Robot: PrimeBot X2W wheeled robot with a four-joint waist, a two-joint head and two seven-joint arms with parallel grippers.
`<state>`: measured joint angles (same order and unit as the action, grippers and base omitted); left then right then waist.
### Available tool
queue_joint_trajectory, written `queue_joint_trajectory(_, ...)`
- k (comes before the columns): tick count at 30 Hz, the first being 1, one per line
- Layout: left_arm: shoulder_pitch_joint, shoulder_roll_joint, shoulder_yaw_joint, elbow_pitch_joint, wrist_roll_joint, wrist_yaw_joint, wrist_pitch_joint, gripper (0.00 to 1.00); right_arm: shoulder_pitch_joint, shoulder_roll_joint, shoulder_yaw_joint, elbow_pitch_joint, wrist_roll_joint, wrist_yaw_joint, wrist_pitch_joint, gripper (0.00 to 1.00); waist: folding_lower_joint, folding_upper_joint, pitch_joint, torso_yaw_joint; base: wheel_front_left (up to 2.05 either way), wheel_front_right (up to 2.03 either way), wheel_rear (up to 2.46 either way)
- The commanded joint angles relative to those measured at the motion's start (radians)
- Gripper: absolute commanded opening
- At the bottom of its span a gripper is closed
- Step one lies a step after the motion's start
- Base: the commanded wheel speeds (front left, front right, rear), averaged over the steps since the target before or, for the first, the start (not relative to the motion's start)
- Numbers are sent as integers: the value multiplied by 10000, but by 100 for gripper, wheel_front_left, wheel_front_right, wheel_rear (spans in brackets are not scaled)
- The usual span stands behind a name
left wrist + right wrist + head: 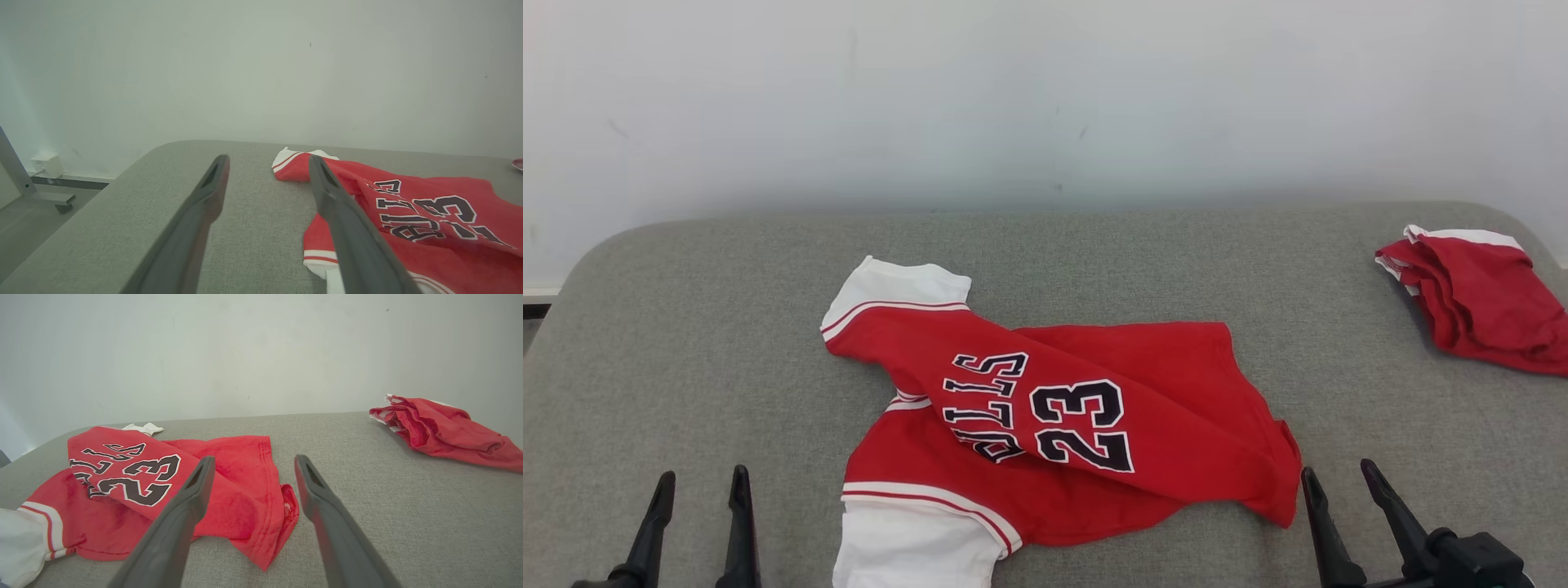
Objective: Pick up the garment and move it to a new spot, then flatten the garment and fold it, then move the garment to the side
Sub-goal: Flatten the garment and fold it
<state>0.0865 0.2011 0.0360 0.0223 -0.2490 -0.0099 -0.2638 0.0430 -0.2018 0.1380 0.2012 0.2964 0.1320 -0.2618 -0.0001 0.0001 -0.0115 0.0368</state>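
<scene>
The garment [1045,408] is a red jersey with white sleeves and a black "23", lying rumpled and partly doubled over in the middle of the grey padded table [686,343]. It also shows in the left wrist view [429,220] and the right wrist view [171,486]. My left gripper [703,486] stands open at the lower left, apart from the jersey, nothing between its fingers [196,212]. Open as well, my right gripper [1339,478] sits at the lower right, just right of the jersey's hem corner, and its fingers [322,498] hold nothing.
A second red garment [1478,298] with white trim lies bunched at the table's far right edge, also in the right wrist view [441,428]. A pale wall [1045,98] rises right behind the table. Past the table's left edge, a metal frame leg [45,196] stands on the floor.
</scene>
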Motion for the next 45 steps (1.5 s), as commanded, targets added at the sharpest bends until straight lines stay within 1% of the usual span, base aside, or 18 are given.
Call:
queue_joint_trajectory(1, 75, -42, 68, 21, 48, -54, -3, 100, -3, -51, 35, 14, 23, -23, -40, 100, 1, -1, 4, 5, 0, 0, 0)
queue_joint_trajectory(6, -31, -402, 275, 150, 323, -341, -3, 100, -59, -229, 214, 336, 136, -23, -35, 100, 1, -1, 22, -13, 0, 0, 0)
queue_joint_trajectory(9, -187, -604, 274, 211, 486, -521, -3, 100, -240, -369, 372, 928, 304, -23, -22, 100, 1, -1, 53, 22, 0, 0, 0)
queue_joint_trajectory(12, -303, -773, 177, 291, 599, -671, -3, 100, -535, -601, 759, 1571, 384, -23, 17, 100, 1, -1, 131, 130, 0, 0, 0)
queue_joint_trajectory(17, -556, -980, 55, 485, 741, -883, -3, 100, -1264, -904, 1297, 2768, 529, -23, 88, 100, 1, -1, 365, 453, 0, 0, 0)
queue_joint_trajectory(22, -745, -1119, 31, 601, 813, -1033, -2, 100, -1991, -1032, 1801, 4020, 874, -23, 52, 100, 1, -1, 605, 806, 0, 0, 0)
queue_joint_trajectory(25, -828, -1163, 81, 660, 844, -1086, -3, 100, -2382, -949, 2119, 4594, 1187, -23, 11, 100, 1, -1, 690, 899, 0, 0, 0)
queue_joint_trajectory(26, -835, -1178, 104, 685, 858, -1106, -3, 100, -2466, -931, 2249, 4766, 1264, -23, 3, 31, 1, -1, 690, 903, 0, 0, 0)
queue_joint_trajectory(27, -835, -1190, 122, 714, 869, -1122, -3, 100, -2559, -945, 2344, 4884, 1359, -23, -14, 0, 1, -1, 675, 907, 0, 0, 0)
queue_joint_trajectory(29, -773, -1210, 157, 758, 920, -1109, -3, 100, -2712, -973, 2472, 4861, 1521, -23, -30, 0, 1, -1, 582, 863, 0, 0, 0)
queue_joint_trajectory(31, -678, -1228, 215, 801, 939, -1128, -3, 100, -2668, -1014, 2438, 4572, 1577, -23, -35, 0, 1, -1, 454, 746, 0, 0, 0)
queue_joint_trajectory(34, -530, -1258, 256, 876, 961, -1158, -3, 100, -2226, -1135, 2320, 3866, 1546, -23, -34, 0, 1, -1, 194, 530, 0, 0, 0)
queue_joint_trajectory(37, -422, -1314, 280, 886, 955, -1177, -3, 100, -1705, -1337, 2181, 2889, 1450, -23, -36, 0, 1, -1, 31, 297, 0, 0, 0)
queue_joint_trajectory(38, -422, -1314, 280, 886, 955, -1177, -3, 100, -1705, -1337, 2181, 2889, 1450, -23, -36, 0, 1, -1, 31, 297, 0, 0, 0)
queue_joint_trajectory(40, -360, -1333, 294, 918, 939, -1182, -3, 100, -1255, -1401, 2090, 2086, 1484, -23, -37, 0, 1, -1, -33, 172, 0, 0, 0)
queue_joint_trajectory(43, -278, -1378, 271, 909, 952, -1195, -3, 100, -514, -1672, 1904, 807, 1546, -23, -39, 0, 1, -1, -79, 31, 0, 0, 0)
queue_joint_trajectory(45, -248, -1390, 270, 893, 968, -1185, -3, 100, 81, -1845, 1815, 165, 1675, -23, -26, 0, 1, -1, -72, -4, 0, 0, 0)
